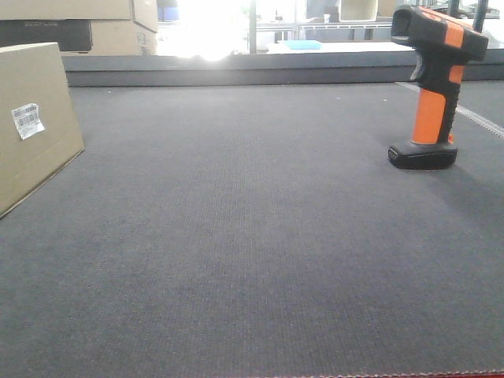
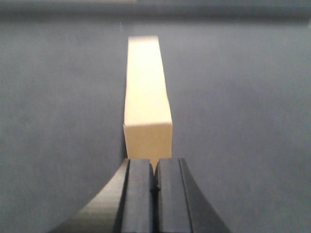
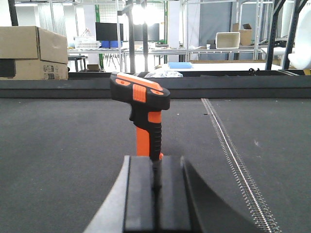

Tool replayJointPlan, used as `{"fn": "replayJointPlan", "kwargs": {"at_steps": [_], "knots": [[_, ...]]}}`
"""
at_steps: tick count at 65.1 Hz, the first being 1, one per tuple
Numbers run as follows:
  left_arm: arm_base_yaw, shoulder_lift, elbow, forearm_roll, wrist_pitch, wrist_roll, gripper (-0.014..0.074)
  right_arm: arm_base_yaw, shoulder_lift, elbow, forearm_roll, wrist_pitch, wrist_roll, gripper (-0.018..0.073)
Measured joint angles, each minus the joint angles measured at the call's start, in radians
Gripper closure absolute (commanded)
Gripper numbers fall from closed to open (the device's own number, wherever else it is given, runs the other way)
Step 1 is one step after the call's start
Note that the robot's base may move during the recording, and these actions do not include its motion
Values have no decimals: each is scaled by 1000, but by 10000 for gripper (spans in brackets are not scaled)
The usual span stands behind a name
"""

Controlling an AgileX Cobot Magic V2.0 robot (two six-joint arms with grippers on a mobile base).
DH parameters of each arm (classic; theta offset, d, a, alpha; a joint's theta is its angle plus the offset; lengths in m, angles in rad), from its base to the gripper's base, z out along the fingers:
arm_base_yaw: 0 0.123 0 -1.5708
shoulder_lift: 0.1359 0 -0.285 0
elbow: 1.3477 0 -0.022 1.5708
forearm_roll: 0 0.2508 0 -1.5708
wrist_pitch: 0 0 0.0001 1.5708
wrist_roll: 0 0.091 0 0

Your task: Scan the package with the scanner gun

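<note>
The package [image 1: 47,87] sits at the left edge of the grey mat [image 1: 252,252], well apart from the scanner gun [image 1: 431,87], which stands upright at far right. The left gripper [image 2: 155,187] faces the package and the right gripper [image 3: 156,182] faces the scanner, both pressed together and holding nothing.

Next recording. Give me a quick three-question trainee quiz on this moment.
1. True or false: the scanner stands upright on its foot.
2. In the front view, the package sits at the: A) left edge B) right edge C) centre.
3. Fill in: the left gripper and right gripper each have jaws ____ and hold nothing.
Key: 1 true; 2 A; 3 shut.
</note>
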Motion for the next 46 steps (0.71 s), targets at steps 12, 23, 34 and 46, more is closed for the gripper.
{"fn": "replayJointPlan", "kwargs": {"at_steps": [12, 23, 34, 46], "knots": [[0, 223, -117, -18, 66, 0, 708, 0, 0, 0, 0, 0, 0, 721], [0, 331, -158, -44, 61, -7, 708, 0, 0, 0, 0, 0, 0, 721], [0, 416, -246, -76, 51, -18, 708, 0, 0, 0, 0, 0, 0, 721], [0, 520, -402, -76, 69, -18, 693, 0, 0, 0, 0, 0, 0, 721]]}}
